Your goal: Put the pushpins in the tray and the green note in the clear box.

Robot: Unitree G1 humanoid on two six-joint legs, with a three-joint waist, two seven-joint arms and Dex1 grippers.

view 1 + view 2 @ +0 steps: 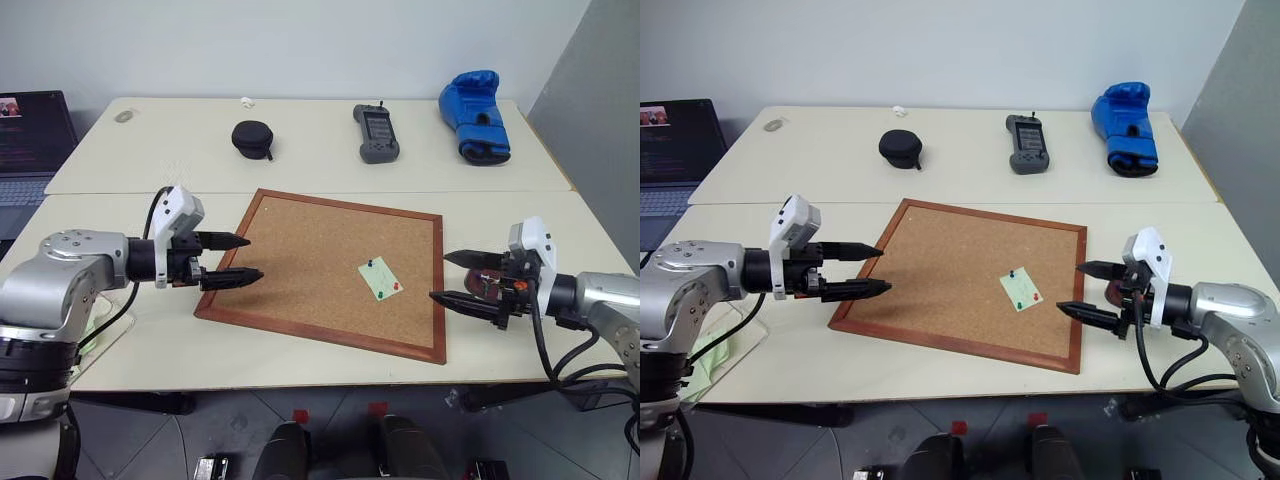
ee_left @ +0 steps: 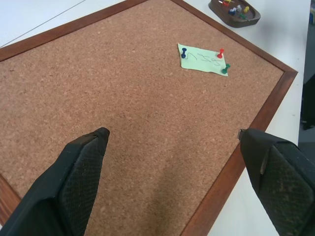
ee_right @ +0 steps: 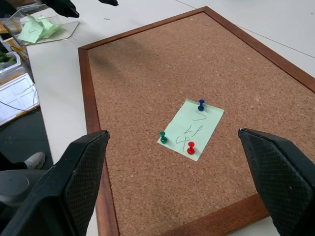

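Note:
The pale green note (image 3: 192, 129) lies pinned on the corkboard (image 1: 300, 270), right of its middle. A red pushpin (image 3: 191, 146) and a dark green pushpin (image 3: 163, 135) stand in one end of it, and a blue pin (image 3: 201, 103) in the other. The dark brown tray (image 2: 235, 11) holds several pins and sits on the table just past the board's right edge, beside my right gripper (image 1: 438, 277). That gripper hovers open and empty. Over the board's left edge my left gripper (image 1: 253, 257) is open and empty too. The clear box (image 3: 44, 27), with green notes inside, stands at the table's near left.
On the far table are a black round case (image 1: 252, 138), a grey handheld device (image 1: 376, 133) and a blue boxing glove (image 1: 476, 115). A laptop (image 1: 30, 140) sits at the far left. The table's front edge runs close below the corkboard.

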